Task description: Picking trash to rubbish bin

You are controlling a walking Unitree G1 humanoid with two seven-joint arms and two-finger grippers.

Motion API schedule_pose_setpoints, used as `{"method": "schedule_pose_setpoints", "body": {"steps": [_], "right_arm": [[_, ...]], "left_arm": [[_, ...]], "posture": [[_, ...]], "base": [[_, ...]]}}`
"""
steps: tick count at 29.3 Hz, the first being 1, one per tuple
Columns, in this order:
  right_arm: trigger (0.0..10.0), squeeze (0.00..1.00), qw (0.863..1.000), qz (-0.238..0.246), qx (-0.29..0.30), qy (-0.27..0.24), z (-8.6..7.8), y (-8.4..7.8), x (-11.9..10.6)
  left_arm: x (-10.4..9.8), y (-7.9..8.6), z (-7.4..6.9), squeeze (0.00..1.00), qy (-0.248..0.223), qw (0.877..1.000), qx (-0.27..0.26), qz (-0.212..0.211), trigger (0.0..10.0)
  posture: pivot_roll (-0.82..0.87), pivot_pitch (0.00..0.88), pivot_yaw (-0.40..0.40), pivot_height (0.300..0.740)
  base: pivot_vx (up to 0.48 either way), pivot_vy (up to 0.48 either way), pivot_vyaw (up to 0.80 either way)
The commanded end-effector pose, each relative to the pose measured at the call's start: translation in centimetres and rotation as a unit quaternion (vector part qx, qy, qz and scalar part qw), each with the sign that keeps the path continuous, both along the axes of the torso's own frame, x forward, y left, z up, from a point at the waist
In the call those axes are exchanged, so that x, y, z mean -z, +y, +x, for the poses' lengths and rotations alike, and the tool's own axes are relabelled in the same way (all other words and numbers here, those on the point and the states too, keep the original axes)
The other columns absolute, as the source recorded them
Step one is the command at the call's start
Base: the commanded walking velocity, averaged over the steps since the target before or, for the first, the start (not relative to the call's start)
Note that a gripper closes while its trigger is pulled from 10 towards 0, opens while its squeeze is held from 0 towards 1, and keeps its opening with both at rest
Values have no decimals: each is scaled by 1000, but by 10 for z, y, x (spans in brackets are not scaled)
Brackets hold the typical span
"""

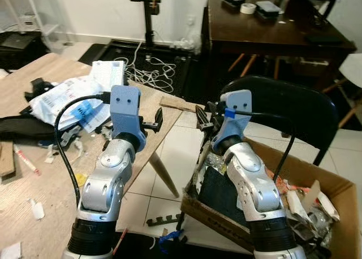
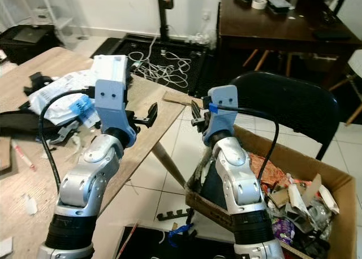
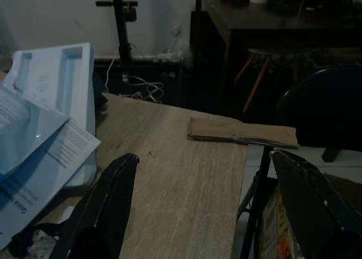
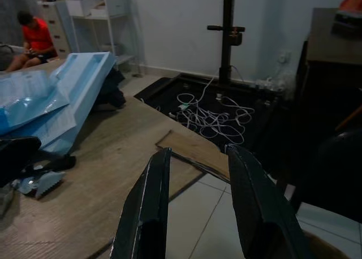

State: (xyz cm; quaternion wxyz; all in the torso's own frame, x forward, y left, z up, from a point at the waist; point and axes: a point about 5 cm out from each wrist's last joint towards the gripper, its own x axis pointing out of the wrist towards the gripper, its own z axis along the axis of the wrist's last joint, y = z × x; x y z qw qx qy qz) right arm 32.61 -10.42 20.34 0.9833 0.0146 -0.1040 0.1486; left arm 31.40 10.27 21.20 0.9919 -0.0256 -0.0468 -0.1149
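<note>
Your left end effector (image 1: 151, 121), fingers spread and empty, hovers over the counter (image 1: 51, 185) edge. Your right end effector (image 1: 205, 119), also parted and empty, sits above the trash-filled box (image 1: 334, 214). Beyond, a cardboard strip (image 3: 242, 132) lies at the counter's far corner.

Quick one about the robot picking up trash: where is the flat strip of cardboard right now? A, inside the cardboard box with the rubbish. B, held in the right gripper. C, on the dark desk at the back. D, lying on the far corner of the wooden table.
D: the cardboard strip lies flat at the far corner of the wooden table, ahead of the open, empty left gripper and right gripper.
</note>
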Motion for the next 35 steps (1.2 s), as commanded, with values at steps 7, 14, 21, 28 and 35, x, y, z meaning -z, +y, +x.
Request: {"method": "schedule_pose_setpoints", "body": {"steps": [7,14,21,28,35], "right_arm": [[10000,0,1000,4,2,-3,-1,1,-4],[10000,0,1000,7,7,3,-1,-1,-2],[10000,0,1000,8,10,10,-1,-1,1],[10000,0,1000,10,11,12,-2,-2,2],[10000,0,1000,11,14,14,-2,-3,3]], "left_arm": [[1,-3,-2,0,2,1000,8,0,10000],[2,-3,-2,0,4,1000,7,2,10000],[3,-3,-3,0,8,1000,10,5,10000],[4,-4,-3,0,10,1000,13,8,10000],[5,-6,-4,0,13,1000,20,11,10000]], "posture": [[66,81,-13,740],[66,81,-13,740],[68,89,-11,740],[69,90,-9,740],[68,94,-2,740]], "base": [[0,0,800],[0,0,800],[0,0,800],[0,0,800],[0,0,800]]}}
